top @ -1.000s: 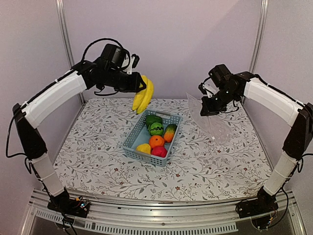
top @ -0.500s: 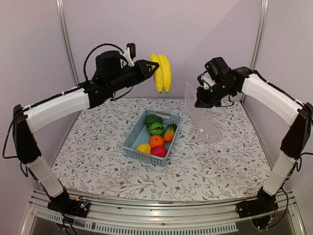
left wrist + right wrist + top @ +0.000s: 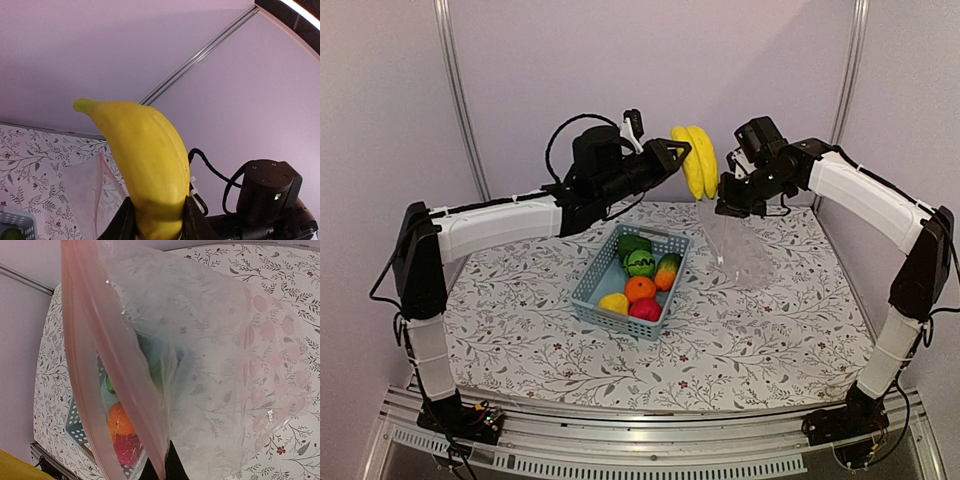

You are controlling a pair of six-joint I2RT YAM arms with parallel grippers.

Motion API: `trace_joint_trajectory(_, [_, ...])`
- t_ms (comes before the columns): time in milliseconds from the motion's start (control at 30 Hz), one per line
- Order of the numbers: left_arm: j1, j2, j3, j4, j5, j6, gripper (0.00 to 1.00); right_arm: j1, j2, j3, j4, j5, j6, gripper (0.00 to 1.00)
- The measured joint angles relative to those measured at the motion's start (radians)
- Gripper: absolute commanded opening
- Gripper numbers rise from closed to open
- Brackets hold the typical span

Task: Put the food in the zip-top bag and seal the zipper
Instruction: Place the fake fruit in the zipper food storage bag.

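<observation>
The glossy yellow banana [image 3: 698, 160], 2 smooth curved lobes, is up in the air just beside the mouth of the zip-top bag [image 3: 742, 250], with the left gripper [image 3: 678, 157] clamped on one end. The clear, crinkly bag hangs limp from the right gripper [image 3: 725, 203], which is clenched on the mouth edge at the pale pink zipper [image 3: 95, 370]. Below, a blue-grey lattice basket [image 3: 582, 290] on the flowered counter [image 3: 770, 330] holds a striped melon [image 3: 640, 263], orange [image 3: 640, 288], red apple [image 3: 646, 310] and mango [image 3: 668, 270]. I cannot tell whether the bag's bottom touches the counter.
</observation>
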Motion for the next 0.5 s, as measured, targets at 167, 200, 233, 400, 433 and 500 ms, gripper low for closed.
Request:
trace_joint_trajectory(167, [-0.002, 0.052, 0.067, -0.028, -0.068, -0.031, 0.0, 0.0, -0.002, 0.001, 0.021, -0.007, 0.039, 0.0])
trace_joint_trajectory(200, [-0.002, 0.064, 0.085, -0.037, -0.083, -0.037, 0.0, 0.0, -0.003, 0.002, 0.022, -0.007, 0.043, 0.0])
trace_joint_trajectory(233, [-0.002, 0.078, 0.105, -0.048, -0.099, -0.044, 0.0, 0.0, -0.006, 0.002, 0.023, -0.006, 0.048, 0.0])
trace_joint_trajectory(400, [-0.001, 0.124, 0.156, -0.103, -0.153, -0.068, 0.0, 0.0, -0.029, 0.008, 0.023, 0.019, 0.06, 0.0])
trace_joint_trajectory(433, [-0.001, 0.127, 0.156, -0.114, -0.158, -0.069, 0.0, 0.0, -0.035, 0.009, 0.023, 0.029, 0.062, 0.0])
trace_joint_trajectory(500, [-0.001, 0.13, 0.156, -0.132, -0.159, -0.065, 0.0, 0.0, -0.046, 0.009, 0.025, 0.045, 0.063, 0.0])
